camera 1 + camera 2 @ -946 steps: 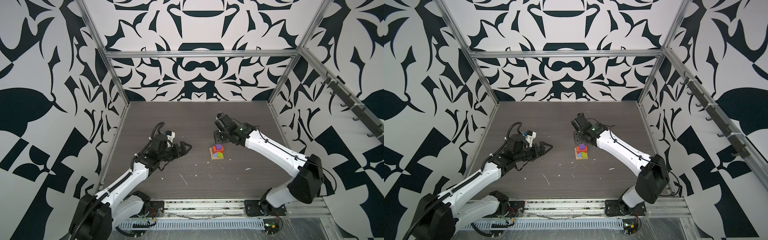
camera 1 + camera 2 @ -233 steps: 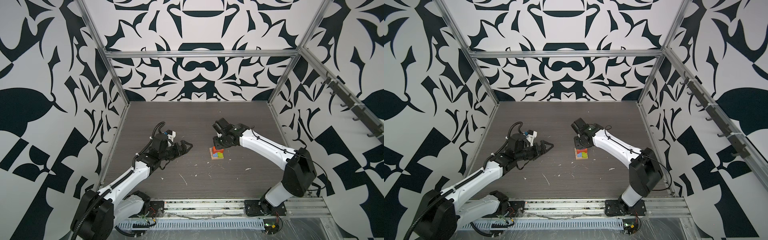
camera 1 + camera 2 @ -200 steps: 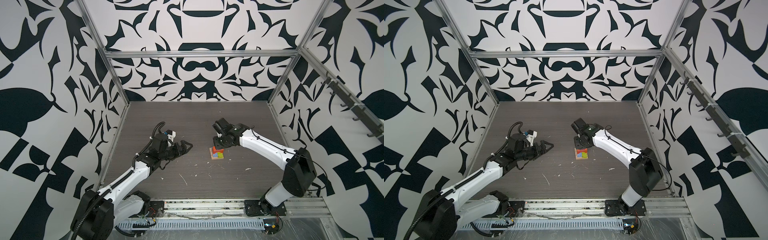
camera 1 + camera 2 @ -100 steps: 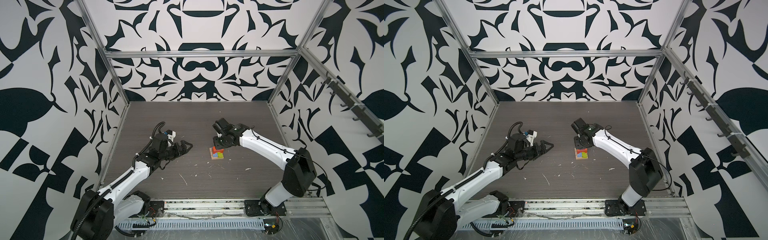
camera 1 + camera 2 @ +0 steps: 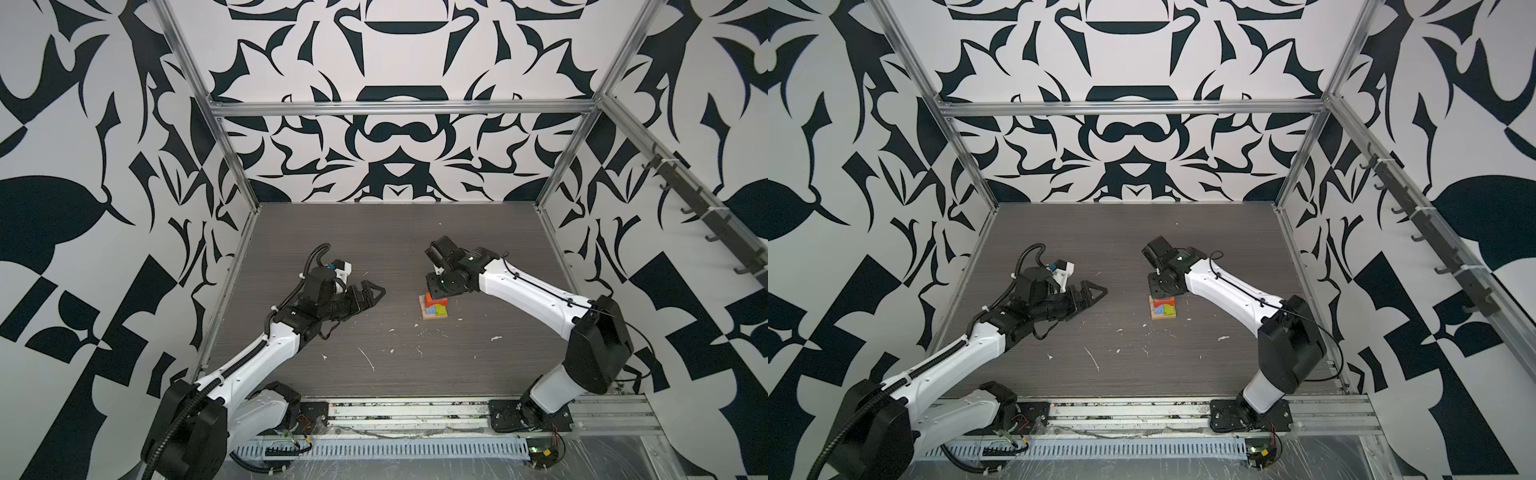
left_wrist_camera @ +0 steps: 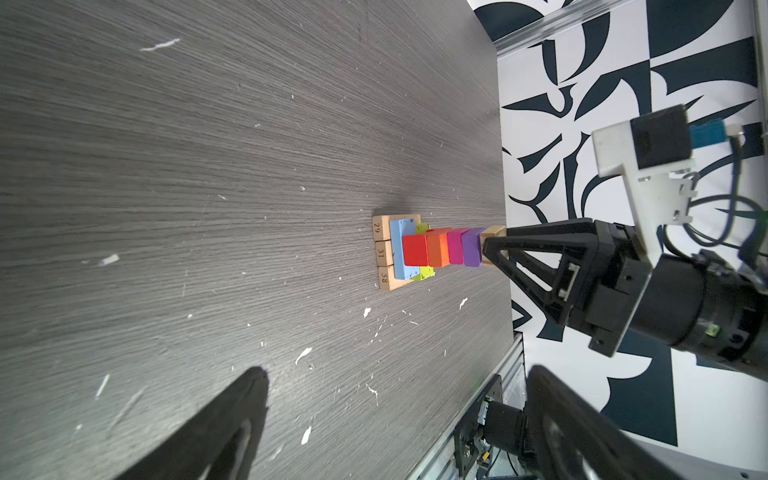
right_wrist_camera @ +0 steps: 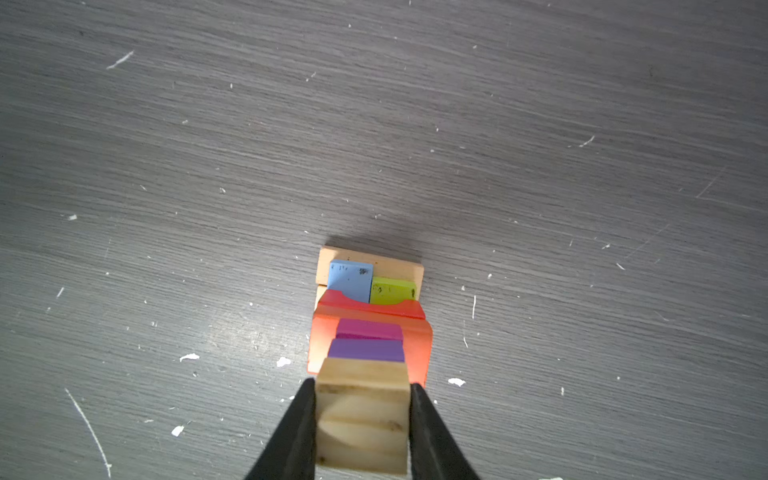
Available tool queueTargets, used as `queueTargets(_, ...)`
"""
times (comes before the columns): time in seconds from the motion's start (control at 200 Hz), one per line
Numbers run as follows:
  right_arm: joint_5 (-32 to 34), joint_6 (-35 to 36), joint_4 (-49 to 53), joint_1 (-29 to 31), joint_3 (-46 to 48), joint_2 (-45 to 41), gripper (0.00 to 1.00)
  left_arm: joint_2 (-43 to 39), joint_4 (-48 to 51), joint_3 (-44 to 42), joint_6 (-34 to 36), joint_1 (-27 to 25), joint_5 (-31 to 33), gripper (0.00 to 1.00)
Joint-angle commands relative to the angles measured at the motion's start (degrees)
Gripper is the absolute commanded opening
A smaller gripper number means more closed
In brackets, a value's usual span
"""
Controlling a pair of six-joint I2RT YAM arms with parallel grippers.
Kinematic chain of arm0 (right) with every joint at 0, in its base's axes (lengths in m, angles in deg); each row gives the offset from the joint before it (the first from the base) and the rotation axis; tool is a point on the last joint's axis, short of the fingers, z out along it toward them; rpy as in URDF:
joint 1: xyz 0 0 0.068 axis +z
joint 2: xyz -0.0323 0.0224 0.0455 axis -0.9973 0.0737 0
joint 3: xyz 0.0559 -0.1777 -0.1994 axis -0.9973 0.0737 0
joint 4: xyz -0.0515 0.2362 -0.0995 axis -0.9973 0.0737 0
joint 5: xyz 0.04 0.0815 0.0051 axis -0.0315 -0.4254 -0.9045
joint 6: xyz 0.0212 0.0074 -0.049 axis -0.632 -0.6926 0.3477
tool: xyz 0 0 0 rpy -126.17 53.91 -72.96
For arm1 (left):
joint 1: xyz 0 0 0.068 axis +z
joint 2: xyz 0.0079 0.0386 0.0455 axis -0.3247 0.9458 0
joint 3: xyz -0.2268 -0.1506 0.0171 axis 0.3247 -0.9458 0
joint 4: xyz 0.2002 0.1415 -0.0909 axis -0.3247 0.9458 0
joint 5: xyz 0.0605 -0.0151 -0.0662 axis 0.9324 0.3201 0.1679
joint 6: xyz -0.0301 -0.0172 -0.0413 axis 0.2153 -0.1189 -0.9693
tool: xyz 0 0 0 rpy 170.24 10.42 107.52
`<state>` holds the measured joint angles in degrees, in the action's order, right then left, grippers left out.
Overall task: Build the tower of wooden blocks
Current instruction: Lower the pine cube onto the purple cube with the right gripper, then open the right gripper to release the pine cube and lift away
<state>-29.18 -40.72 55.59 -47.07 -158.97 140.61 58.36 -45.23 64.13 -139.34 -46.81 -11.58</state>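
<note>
- Block tower stands on the dark wood-grain table, right of centre in both top views, nearer the right arm's side.
- Base: three tan planks lying flat side by side, ends stamped 29, 31 and 58.
- On the planks: blue block and lime block next to each other, touching.
- Red arch sits across those two, with the orange block on top of it.
- Above that come the magenta block, then the purple block, both narrower than the orange one.
- Tan cube is the top piece and rests on the purple block.
- The stack looks upright in the left wrist view, with the pieces roughly centred.
- Right gripper comes down from above the tower, with one finger at each side of the tan cube, opening to let go of it.
- In the top views the right gripper's body hides the upper blocks; only red, blue, lime and plank edges show.
- Left gripper hovers over bare table left of the tower, well apart from it, pointing towards it.
- Its fingers are spread wide with nothing between them.
- White flecks are scattered on the table in front of the tower.
</note>
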Motion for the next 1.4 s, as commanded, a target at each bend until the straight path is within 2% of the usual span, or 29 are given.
queueTargets(0.0,0.59,-0.15,-0.44,-0.16,0.17,-0.56,0.38,-0.59,0.08,-1.33,-0.02,0.17,-0.07,1.00)
queueTargets(0.41,0.37,-0.23,-0.64,-0.20,0.06,-0.51,0.39,-0.78,0.12,-1.33,-0.05,0.15,0.03,0.99)
queueTargets(0.595,0.29,-0.23,-0.69,-0.20,-0.24,-0.41,0.43,-1.00,0.21,-1.41,-0.01,0.16,0.04,1.00)
queueTargets(0.77,0.29,-0.26,-1.47,-0.13,-0.69,-0.75,0.55,-1.19,0.28,-1.51,0.10,0.14,0.23,1.00)
queueTargets(0.895,0.29,0.16,-2.37,-0.16,-1.41,-1.51,0.71,-0.92,0.58,-1.05,0.33,0.16,0.28,1.00)
queueTargets(0.93,0.33,0.25,-2.80,-0.19,-1.58,-1.80,0.79,-0.85,0.57,-0.96,0.38,0.13,0.20,1.00)
queueTargets(1.005,0.70,0.83,-3.47,-0.20,-1.87,-2.37,0.86,-0.82,0.65,-0.72,0.41,0.17,0.30,1.00)
queueTargets(1.2,3.75,2.42,-3.95,-0.19,-3.20,-4.10,0.92,-0.93,3.79,1.12,2.15,0.17,1.11,1.00)
queueTargets(1.235,4.27,3.29,-4.08,-0.20,-3.31,-4.65,0.96,-1.04,4.86,1.80,2.73,0.14,1.49,0.99)
queueTargets(1.265,7.64,3.60,-4.06,-0.18,-3.23,-5.17,0.99,-1.09,5.65,2.36,3.17,0.17,1.80,0.99)
queueTargets(1.395,13.67,5.43,-7.62,-0.29,-0.54,-9.16,1.00,-1.36,8.86,4.29,5.21,0.22,3.10,0.99)
